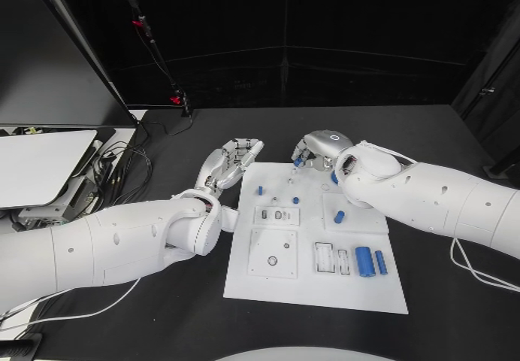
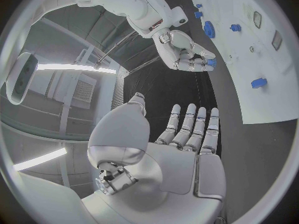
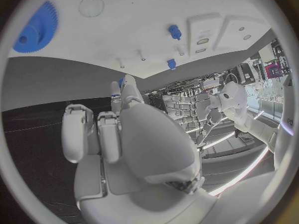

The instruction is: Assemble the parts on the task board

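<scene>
Flat white task board on matte black tabletop. Left hand empty, white fingers spread straight. Right hand pinched small blue part. Two blue cylinders lay on board.

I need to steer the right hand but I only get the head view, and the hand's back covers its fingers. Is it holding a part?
Observer: Yes. The left wrist view shows the right hand pinching a small blue part at its fingertips.
Operator: Is the left hand carrying anything?
Observer: No. The left hand has a bare palm and straight fingers.
Operator: What does the right arm cover on the board?
Observer: The right wrist view shows a blue gear lying flat on the board.
</scene>
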Robot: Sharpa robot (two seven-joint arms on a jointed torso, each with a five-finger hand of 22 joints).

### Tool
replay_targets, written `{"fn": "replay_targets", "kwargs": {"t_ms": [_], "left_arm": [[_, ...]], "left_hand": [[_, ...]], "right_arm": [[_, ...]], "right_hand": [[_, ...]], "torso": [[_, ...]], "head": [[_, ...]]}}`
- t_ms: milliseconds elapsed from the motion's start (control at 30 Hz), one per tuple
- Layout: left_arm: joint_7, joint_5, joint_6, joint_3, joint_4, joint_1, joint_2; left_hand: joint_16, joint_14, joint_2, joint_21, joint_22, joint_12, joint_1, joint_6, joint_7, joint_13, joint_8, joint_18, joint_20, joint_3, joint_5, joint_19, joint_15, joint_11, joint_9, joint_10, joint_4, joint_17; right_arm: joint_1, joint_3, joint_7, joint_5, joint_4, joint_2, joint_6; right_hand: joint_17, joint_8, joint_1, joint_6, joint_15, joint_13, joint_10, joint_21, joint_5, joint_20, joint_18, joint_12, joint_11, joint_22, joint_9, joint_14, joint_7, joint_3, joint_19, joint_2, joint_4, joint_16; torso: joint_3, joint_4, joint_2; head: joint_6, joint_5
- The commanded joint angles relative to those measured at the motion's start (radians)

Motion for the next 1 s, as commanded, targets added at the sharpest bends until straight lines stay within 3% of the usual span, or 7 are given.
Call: {"fn": "replay_targets", "kwargs": {"t_ms": [33, 467, 1000], "left_arm": [[0.282, -0.007, 0.010, 0.001, -0.001, 0.001, 0.002], [0.280, -0.007, 0.010, 0.001, 0.007, -0.002, 0.004], [0.278, -0.007, 0.009, 0.001, 0.008, -0.003, 0.002]], "left_hand": [[0.001, 0.006, 0.009, 0.003, -0.001, -0.003, 0.002, 0.008, 0.155, 0.001, -0.006, 0.019, 0.003, -0.006, 0.003, 0.001, -0.001, 0.001, 0.000, 0.005, 0.001, 0.001], [0.001, 0.006, 0.009, 0.004, -0.001, -0.003, 0.001, 0.008, 0.155, 0.001, -0.007, 0.019, 0.003, -0.009, 0.004, 0.001, -0.001, 0.001, 0.000, 0.006, 0.001, 0.001], [0.001, 0.006, 0.009, 0.004, -0.001, -0.003, 0.001, 0.008, 0.155, 0.001, -0.007, 0.019, 0.003, -0.010, 0.005, 0.001, -0.001, 0.001, -0.001, 0.006, 0.001, 0.001]], "right_arm": [[0.002, 0.001, 0.012, 0.007, -0.021, 0.012, 0.002], [-0.001, 0.001, -0.012, 0.005, -0.056, 0.039, 0.056], [-0.004, 0.001, -0.022, 0.002, -0.075, 0.062, 0.079]], "right_hand": [[0.263, -0.006, 0.011, 0.030, 0.008, -0.001, 0.008, 0.005, 0.005, -0.001, -0.008, -0.006, 0.003, 0.070, 0.002, 0.104, 0.027, 0.007, 0.006, 0.005, 0.000, 0.006], [0.263, -0.014, 0.013, 0.028, 0.011, -0.001, 0.010, 0.003, 0.004, 0.001, -0.007, -0.017, 0.006, 0.067, 0.000, 0.104, 0.031, 0.011, 0.004, 0.003, 0.005, 0.006], [0.263, -0.020, 0.012, 0.026, 0.013, -0.001, 0.010, 0.001, 0.005, 0.003, -0.006, -0.025, 0.009, 0.064, -0.001, 0.104, 0.034, 0.012, 0.001, -0.002, 0.011, 0.006]], "torso": [[-0.0006, 0.0000, 0.000], [-0.0007, -0.0002, 0.000], [-0.0007, -0.0014, -0.001]], "head": [[-0.002, 0.000], [-0.017, 0.002], [-0.025, 0.006]]}}
